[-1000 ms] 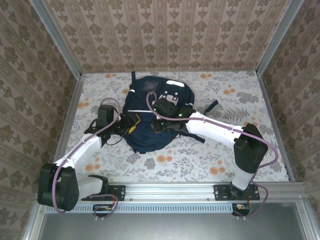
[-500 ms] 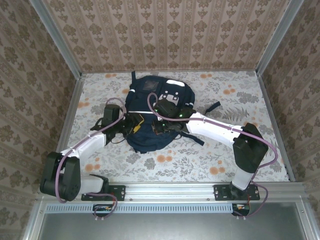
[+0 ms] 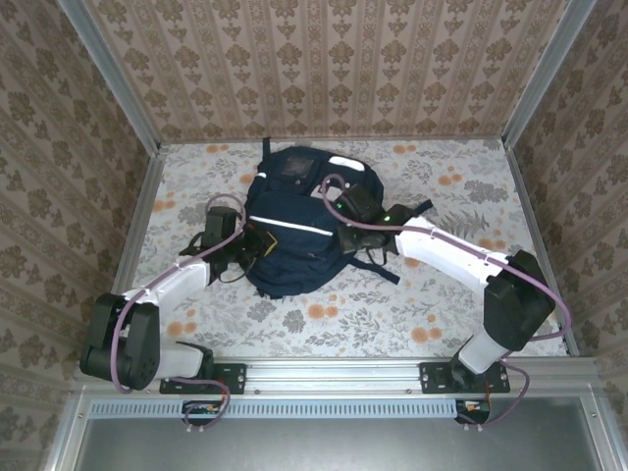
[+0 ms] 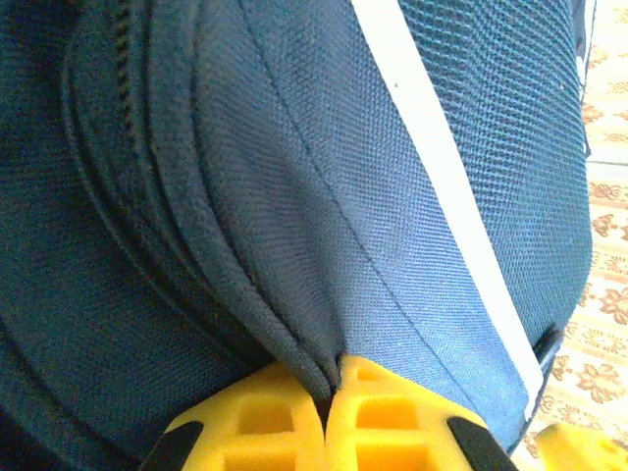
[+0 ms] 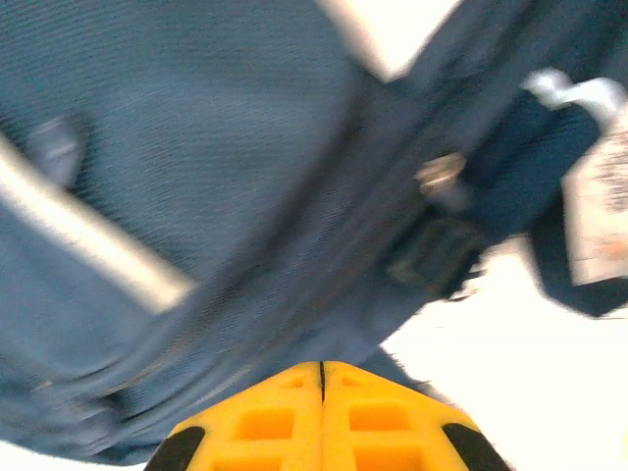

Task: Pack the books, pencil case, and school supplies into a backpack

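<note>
The navy backpack (image 3: 294, 211) with white stripes lies in the middle of the flowered table. My left gripper (image 3: 258, 245) is at its left edge. In the left wrist view the yellow fingertips of the left gripper (image 4: 337, 368) are shut on a fold of the backpack's (image 4: 294, 147) fabric beside a zip seam. My right gripper (image 3: 345, 235) is at the pack's right side. In the right wrist view, which is blurred, the right gripper (image 5: 322, 365) is shut flush, with the backpack's (image 5: 196, 147) cloth just beyond the tips. The books, pencil case and school supplies are out of view.
A dark strap (image 3: 417, 208) trails onto the table to the right of the pack, and another strap (image 3: 263, 147) at the back. A white label (image 5: 599, 211) hangs from the pack. Papered walls close in three sides; a metal rail (image 3: 324, 373) runs along the near edge.
My right gripper has moved right, from over the pack's middle to its right side. The left gripper has closed on the fabric at the left edge. The pack's front now lies smooth.
</note>
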